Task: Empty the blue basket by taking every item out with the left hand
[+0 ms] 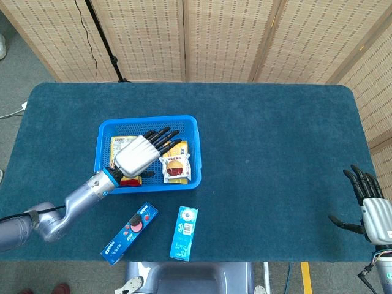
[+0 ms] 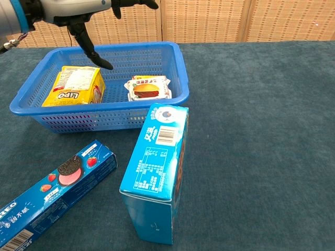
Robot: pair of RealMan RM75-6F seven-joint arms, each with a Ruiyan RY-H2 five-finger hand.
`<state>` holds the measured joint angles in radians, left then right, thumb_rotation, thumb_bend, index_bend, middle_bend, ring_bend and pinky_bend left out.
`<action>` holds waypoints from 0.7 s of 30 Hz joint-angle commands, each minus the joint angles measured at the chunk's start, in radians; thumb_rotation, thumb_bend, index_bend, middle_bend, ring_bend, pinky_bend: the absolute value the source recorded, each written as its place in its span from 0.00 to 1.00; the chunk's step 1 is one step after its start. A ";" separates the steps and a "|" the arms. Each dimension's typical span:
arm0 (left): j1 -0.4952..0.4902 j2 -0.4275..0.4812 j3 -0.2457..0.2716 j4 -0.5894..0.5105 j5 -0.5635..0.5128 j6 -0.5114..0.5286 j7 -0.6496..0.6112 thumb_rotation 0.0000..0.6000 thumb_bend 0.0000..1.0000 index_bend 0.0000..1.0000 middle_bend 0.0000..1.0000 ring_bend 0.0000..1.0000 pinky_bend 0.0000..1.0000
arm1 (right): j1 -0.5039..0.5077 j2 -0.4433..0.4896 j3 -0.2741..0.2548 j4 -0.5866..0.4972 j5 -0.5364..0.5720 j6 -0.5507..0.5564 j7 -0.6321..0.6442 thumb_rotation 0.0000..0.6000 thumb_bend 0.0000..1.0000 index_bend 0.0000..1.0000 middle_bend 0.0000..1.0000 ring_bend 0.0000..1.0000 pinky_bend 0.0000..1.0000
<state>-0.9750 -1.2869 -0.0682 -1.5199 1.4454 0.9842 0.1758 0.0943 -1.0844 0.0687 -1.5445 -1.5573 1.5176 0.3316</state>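
Note:
The blue basket (image 1: 149, 119) (image 2: 104, 119) stands left of the table's middle. Inside lie a yellow Lipo pack (image 2: 76, 86) on the left and a burger-print packet (image 1: 175, 164) (image 2: 148, 88) on the right. My left hand (image 1: 139, 153) (image 2: 68, 10) hovers over the basket with fingers spread and holds nothing. In the head view it covers most of the yellow pack (image 1: 119, 141). In the chest view its thumb points down toward that pack without touching it. My right hand (image 1: 370, 211) hovers open near the table's front right corner.
A long Oreo box (image 1: 130, 233) (image 2: 52, 191) and a light blue box (image 1: 184, 233) (image 2: 157, 167) lie on the dark blue cloth in front of the basket. Woven screens stand behind the table, and a chair is at its front edge.

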 commanded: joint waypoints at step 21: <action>-0.062 -0.149 -0.095 0.022 -0.407 -0.258 0.012 0.91 0.00 0.00 0.00 0.00 0.25 | 0.007 -0.001 0.003 0.012 0.013 -0.021 0.017 1.00 0.00 0.00 0.00 0.00 0.00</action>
<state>-1.0339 -1.4253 -0.1566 -1.5024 1.0492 0.7266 0.1859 0.1011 -1.0851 0.0717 -1.5324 -1.5444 1.4963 0.3488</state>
